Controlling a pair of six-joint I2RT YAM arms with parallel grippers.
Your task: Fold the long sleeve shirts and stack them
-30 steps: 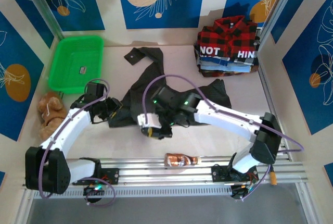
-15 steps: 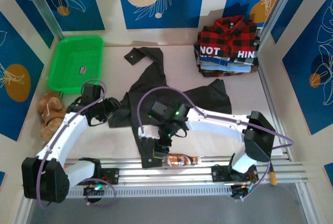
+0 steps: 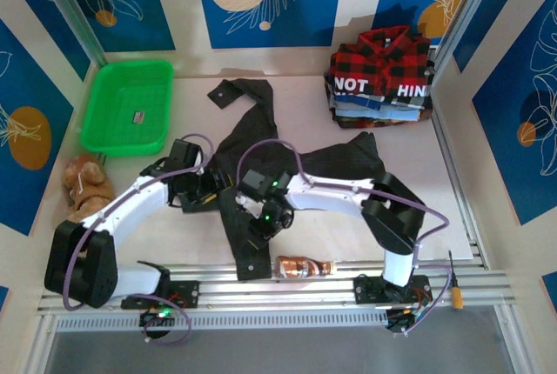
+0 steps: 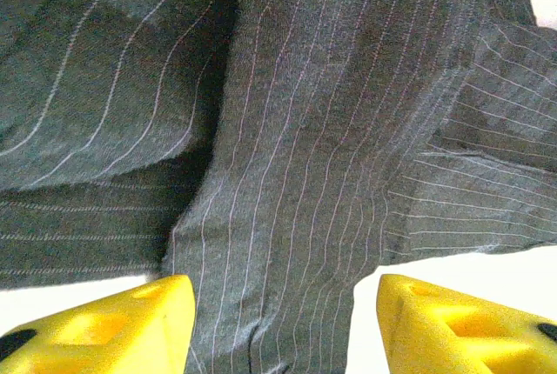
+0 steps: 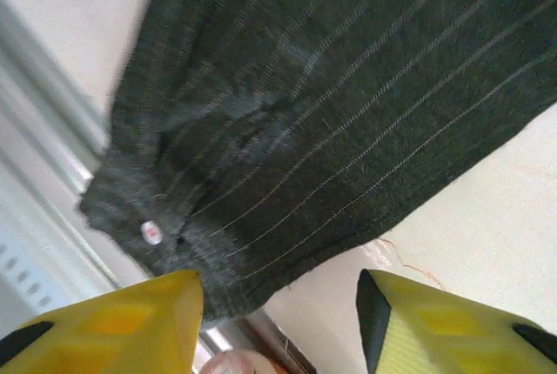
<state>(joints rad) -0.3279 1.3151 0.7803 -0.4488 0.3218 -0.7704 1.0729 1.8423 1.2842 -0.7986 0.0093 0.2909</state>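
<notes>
A dark charcoal pinstriped long sleeve shirt (image 3: 348,156) lies spread across the middle of the table. One sleeve (image 3: 246,252) runs down to the near rail, the other up toward the back wall. My left gripper (image 3: 204,195) hovers open over the shirt's left side, its yellow fingers (image 4: 113,326) apart above flat striped cloth (image 4: 287,174). My right gripper (image 3: 267,219) stands open just right of the near sleeve. Its cuff with a white button (image 5: 150,232) lies by the left fingertip, not pinched. A red-and-black plaid shirt (image 3: 383,56) tops a folded pile at the back right.
A green plastic basket (image 3: 126,104) sits at the back left and a brown teddy bear (image 3: 85,187) lies at the left edge. A brown bottle (image 3: 305,266) rests on the metal rail (image 3: 365,270) near the sleeve end. Folded clothes (image 3: 379,100) lie under the plaid shirt.
My right gripper dragged a sleeve down toward the near rail, let it go and is now low beside it. My left gripper shifted right onto the shirt and opened wider.
</notes>
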